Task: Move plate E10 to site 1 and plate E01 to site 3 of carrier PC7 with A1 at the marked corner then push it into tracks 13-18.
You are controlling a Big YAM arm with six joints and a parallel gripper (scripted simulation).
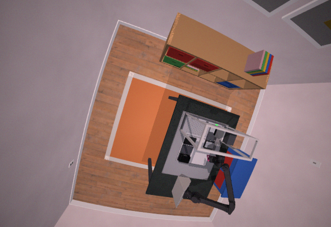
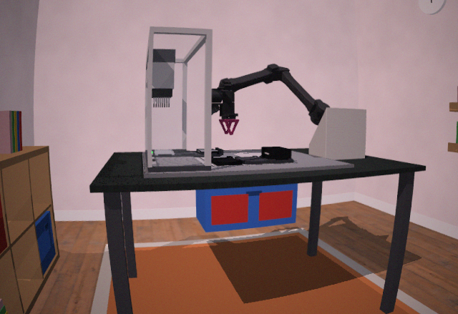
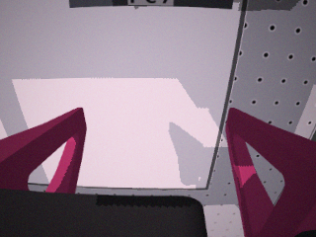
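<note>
My gripper (image 1: 208,158) (image 2: 229,133) (image 3: 156,118) is open and empty, raised above the apron (image 1: 199,159) (image 3: 148,133) on the near side of the carrier. The dark handle of carrier PC7 (image 3: 101,3) shows at the top edge of the wrist view, its label cut off. A pale plate (image 1: 209,145) sits at the handle end, and another pale plate (image 2: 164,152) is at the far end near the lamp. A green lamp (image 1: 216,124) (image 2: 151,152) is lit. Seating and corner marks are too small to tell. Deep-well block E07 (image 1: 183,158) (image 2: 275,152) stands on nest S1. Nests S2 (image 1: 186,149) and S3 (image 1: 188,141) show no plate.
The instrument's pale frame (image 1: 200,136) (image 2: 208,99) stands around the rails. A pipetting head (image 2: 162,76) with tips hangs inside it. A perforated deck (image 3: 276,74) lies right of the apron. A beige box (image 1: 181,187) (image 2: 346,133) stands by the arm's base.
</note>
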